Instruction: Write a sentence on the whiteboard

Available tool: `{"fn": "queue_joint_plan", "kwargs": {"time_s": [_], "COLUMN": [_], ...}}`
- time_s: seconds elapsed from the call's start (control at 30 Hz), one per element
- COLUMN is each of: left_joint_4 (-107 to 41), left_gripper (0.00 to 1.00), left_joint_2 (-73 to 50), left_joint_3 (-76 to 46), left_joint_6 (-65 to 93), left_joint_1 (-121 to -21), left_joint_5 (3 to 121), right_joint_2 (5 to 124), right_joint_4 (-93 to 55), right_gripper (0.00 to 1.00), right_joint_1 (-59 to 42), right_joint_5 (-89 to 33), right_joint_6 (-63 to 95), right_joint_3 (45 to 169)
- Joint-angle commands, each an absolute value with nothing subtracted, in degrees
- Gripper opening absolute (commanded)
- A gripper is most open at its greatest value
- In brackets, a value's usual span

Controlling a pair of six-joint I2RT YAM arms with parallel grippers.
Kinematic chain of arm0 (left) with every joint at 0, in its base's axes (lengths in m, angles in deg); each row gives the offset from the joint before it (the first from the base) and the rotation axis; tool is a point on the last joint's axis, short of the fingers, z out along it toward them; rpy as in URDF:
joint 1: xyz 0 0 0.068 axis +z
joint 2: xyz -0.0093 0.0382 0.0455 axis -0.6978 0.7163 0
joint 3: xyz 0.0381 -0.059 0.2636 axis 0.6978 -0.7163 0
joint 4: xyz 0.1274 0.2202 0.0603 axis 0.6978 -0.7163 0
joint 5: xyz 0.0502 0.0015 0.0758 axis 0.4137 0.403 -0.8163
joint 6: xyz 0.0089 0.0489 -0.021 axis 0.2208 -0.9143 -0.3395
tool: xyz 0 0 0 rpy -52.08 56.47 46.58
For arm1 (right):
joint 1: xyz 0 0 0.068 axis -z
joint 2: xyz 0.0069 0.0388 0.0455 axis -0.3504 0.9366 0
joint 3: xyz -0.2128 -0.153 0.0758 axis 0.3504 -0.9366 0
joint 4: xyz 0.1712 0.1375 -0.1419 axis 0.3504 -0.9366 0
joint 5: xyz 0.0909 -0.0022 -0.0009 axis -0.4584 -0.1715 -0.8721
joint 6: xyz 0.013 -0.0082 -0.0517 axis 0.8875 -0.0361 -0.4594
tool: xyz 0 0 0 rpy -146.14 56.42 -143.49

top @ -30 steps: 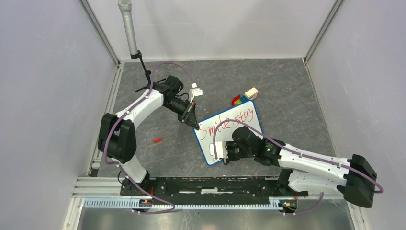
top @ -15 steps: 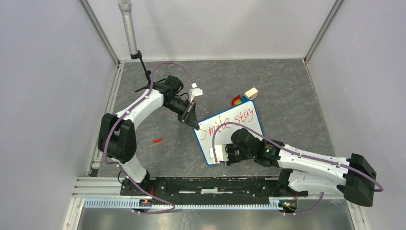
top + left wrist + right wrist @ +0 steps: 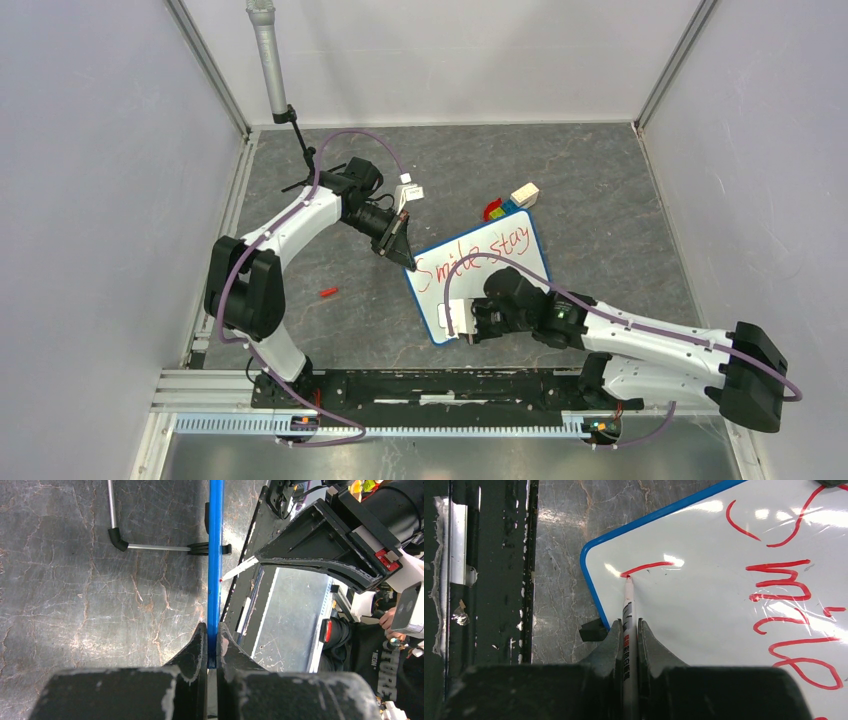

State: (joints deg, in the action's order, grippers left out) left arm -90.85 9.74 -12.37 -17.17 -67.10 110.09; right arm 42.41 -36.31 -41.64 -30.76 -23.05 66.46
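Observation:
The whiteboard [image 3: 432, 300], white with a blue rim, lies tilted on the dark stone table. My left gripper [image 3: 408, 262] is shut on its blue rim [image 3: 215, 555] at the far left corner, with the rim pinched between the jaws of the left gripper [image 3: 213, 645]. The sentence [image 3: 470, 258] is red handwriting, "Smile" and "stay", seen as red strokes [image 3: 784, 580] in the right wrist view. My right gripper [image 3: 629, 630] is shut on a white marker [image 3: 628, 605]. The marker's red tip touches the board at the end of a short red stroke [image 3: 646, 567] by the near left corner.
A small red cap [image 3: 327, 293] lies on the table left of the board. A colourful block [image 3: 510, 200] sits just beyond the board's far edge. A grey pole [image 3: 268, 60] stands at the back left. The board's wire leg [image 3: 150, 546] rests on the table. The black base rail [image 3: 430, 385] runs along the near edge.
My right gripper has shifted slightly left along the board's near part with the marker. The left arm and the board have not moved.

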Motion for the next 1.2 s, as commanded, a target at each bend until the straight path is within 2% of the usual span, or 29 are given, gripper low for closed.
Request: {"fn": "queue_joint_plan", "kwargs": {"time_s": [0.0,0.73,1.17], "left_joint_4": [-90.2,-90.2,-90.2], "left_gripper": [0.02,0.02,0.02], "left_joint_2": [10.3,10.2,10.8], "left_joint_3": [-10.9,-11.1,-10.7], "left_joint_6": [-17.8,-17.7,-17.6], "left_joint_1": [-67.4,-67.3,-67.3], "left_joint_5": [110.9,110.6,110.8], "right_joint_2": [41.6,39.7,42.8], "right_joint_4": [-34.0,-38.6,-39.0], "right_gripper": [0.0,0.0,0.0], "right_joint_1": [-41.5,-40.4,-40.7], "right_joint_5": [-27.7,-25.8,-31.1], "right_joint_6": [-22.7,-23.9,-23.9], "right_joint_3": [69.3,68.4,68.6]}}
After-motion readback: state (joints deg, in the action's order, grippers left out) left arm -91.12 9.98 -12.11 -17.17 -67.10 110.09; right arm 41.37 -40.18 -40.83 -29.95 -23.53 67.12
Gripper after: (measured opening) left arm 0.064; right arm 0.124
